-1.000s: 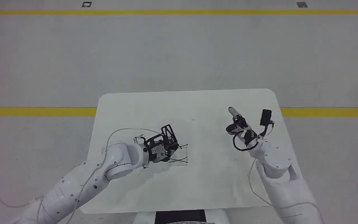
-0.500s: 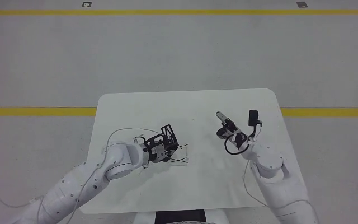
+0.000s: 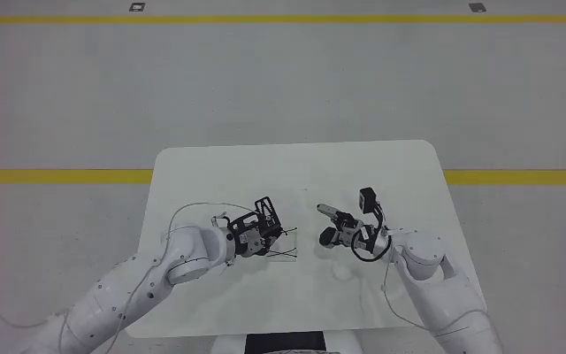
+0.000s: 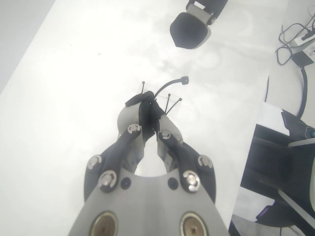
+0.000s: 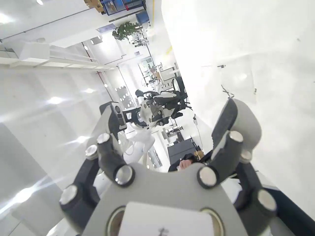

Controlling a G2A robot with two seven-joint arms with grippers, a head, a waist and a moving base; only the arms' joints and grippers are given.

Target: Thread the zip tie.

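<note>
Left wrist view shows the left gripper pinched shut on a thin black zip tie. The tie's strap arcs up off the white tabletop, and its square head hangs free, pointing toward the right gripper. The right gripper is near, spread wide and holding nothing. The likely step is taking the free end. The right gripper would do best to close just behind the head, leaving the slot uncovered, and to come in slowly because the strap looks springy. Spare zip ties lie just beside the left fingertips and could snag or be swept along.
</note>
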